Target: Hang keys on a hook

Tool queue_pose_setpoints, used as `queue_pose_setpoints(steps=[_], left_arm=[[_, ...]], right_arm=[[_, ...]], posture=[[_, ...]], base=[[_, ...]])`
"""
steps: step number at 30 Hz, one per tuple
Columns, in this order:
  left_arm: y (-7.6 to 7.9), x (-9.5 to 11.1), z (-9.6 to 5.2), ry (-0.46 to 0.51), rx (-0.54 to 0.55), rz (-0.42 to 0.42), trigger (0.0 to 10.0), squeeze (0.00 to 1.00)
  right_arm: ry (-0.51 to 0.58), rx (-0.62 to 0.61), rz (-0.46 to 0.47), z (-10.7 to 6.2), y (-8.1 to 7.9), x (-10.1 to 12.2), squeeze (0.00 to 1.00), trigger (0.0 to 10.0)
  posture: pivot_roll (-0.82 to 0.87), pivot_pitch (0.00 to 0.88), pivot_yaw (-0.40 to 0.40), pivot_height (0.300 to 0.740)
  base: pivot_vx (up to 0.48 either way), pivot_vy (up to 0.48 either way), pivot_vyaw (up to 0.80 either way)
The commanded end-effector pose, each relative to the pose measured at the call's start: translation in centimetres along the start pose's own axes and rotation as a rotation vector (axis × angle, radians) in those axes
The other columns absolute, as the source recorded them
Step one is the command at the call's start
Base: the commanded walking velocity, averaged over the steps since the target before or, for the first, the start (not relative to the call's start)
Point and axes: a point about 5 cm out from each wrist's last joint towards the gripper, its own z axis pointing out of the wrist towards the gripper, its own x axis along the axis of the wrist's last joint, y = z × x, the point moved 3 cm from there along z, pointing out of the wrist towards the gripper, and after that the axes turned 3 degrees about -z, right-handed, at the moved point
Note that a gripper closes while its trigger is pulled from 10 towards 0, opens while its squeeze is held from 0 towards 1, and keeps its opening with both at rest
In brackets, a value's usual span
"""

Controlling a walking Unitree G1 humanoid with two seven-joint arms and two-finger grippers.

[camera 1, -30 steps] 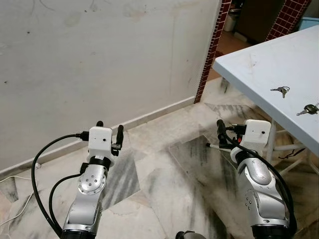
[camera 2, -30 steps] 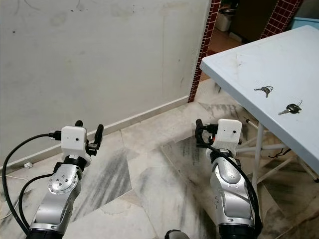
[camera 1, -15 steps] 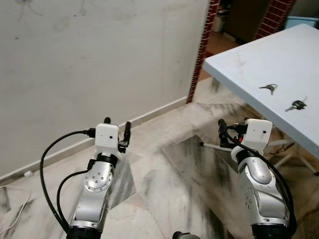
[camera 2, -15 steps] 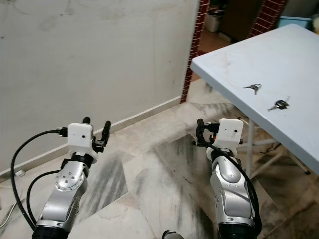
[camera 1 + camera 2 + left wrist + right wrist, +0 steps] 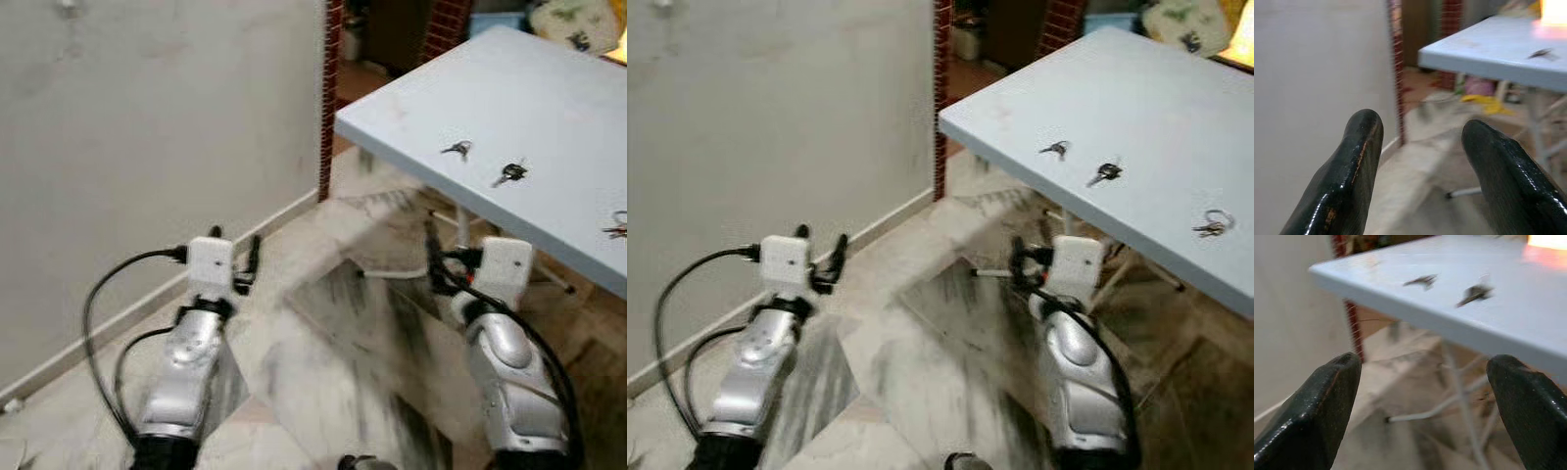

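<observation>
Three sets of keys lie on the pale blue table: a small key, a dark-headed key, and a key ring at the right edge. The first two also appear in the right wrist view, small key and dark-headed key. My left gripper is held out over the floor near the wall, open and empty. My right gripper is in front of the table's near edge, open and empty. Both grippers are apart from the keys.
A plain grey wall stands on the left and ends at a red brick pillar beside a dark doorway. White table legs stand under the table. The floor is grey marble. A black cable loops off my left arm.
The whole picture has shifted left and blurred, so the camera has turned right. The table fills more of the view and the key ring has come into sight. Both arms have turned right with the camera.
</observation>
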Motion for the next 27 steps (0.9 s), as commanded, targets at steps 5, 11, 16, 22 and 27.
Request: queue_pose_setpoints(steps=[5,11,16,22,27], left_arm=[[-0.1,-0.5,-0.3,-0.019,-0.005,-0.004,10.0,0.0],[0.1,-0.3,-0.2,-0.013,-0.017,-0.019,10.0,0.0],[0.1,-0.4,-0.3,-0.015,-0.025,-0.024,10.0,0.0],[0.6,-0.3,-0.3,-0.012,-0.051,-0.042,10.0,0.0],[0.8,-0.3,-0.3,-0.01,-0.068,-0.055,10.0,0.0]], right_arm=[[-0.005,0.003,0.004,-0.2,-0.3,0.0,0.0,10.0],[-0.006,-0.007,-0.001,-0.3,-0.1,0.0,0.0,10.0],[-0.004,-0.026,-0.019,-0.4,0.2,0.1,0.0,10.0],[0.009,-0.042,-0.014,-0.4,0.6,0.5,0.0,10.0],[0.014,-0.044,-0.017,-0.6,0.6,0.5,0.0,10.0]], posture=[[-0.05,0.08,0.016,0.74],[-0.05,0.089,0.013,0.74],[-0.05,0.093,0.014,0.74],[-0.06,0.093,0.015,0.74],[-0.07,0.094,0.015,0.74]], base=[[0.0,0.0,-0.77],[0.0,0.0,-0.77],[0.0,0.0,-0.75],[0.0,0.0,-0.11],[0.0,0.0,0.0]])
